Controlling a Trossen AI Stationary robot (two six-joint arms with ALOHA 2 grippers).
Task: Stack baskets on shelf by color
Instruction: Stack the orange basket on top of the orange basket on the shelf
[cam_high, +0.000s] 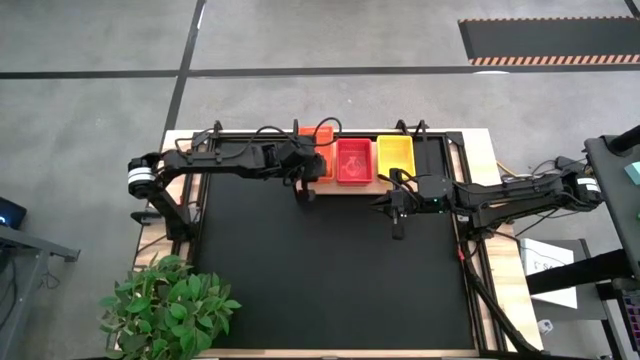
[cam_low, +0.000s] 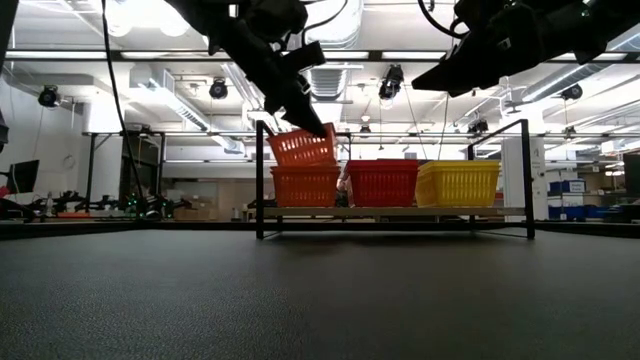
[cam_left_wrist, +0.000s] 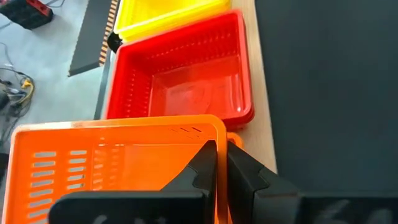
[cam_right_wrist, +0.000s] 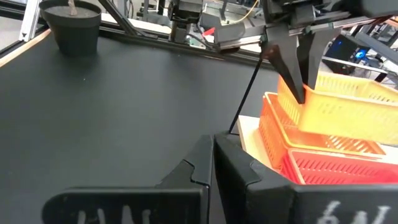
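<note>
On the wooden shelf (cam_low: 395, 212) at the table's far edge stand an orange basket stack (cam_low: 305, 186), a red basket (cam_low: 383, 183) and a yellow basket (cam_low: 457, 183). Another orange basket (cam_low: 300, 148) sits tilted right above the orange stack. My left gripper (cam_left_wrist: 221, 171) is shut on it. My right gripper (cam_high: 398, 225) hangs shut over the black mat, in front of the yellow basket (cam_high: 395, 152), and holds nothing. My left gripper pinches the top orange basket's near wall (cam_left_wrist: 217, 134), close to the corner beside the red basket (cam_left_wrist: 186, 74). One finger is inside the basket and one outside. The fingers slant down from the table's left, along the wall. The basket is tilted, its underside at the stack's rim (cam_low: 305, 167).
A black mat (cam_high: 330, 270) covers the table in front of the shelf. A potted plant (cam_high: 165, 305) stands at the near left corner. Thin black uprights (cam_low: 260, 180) rise at the shelf's ends.
</note>
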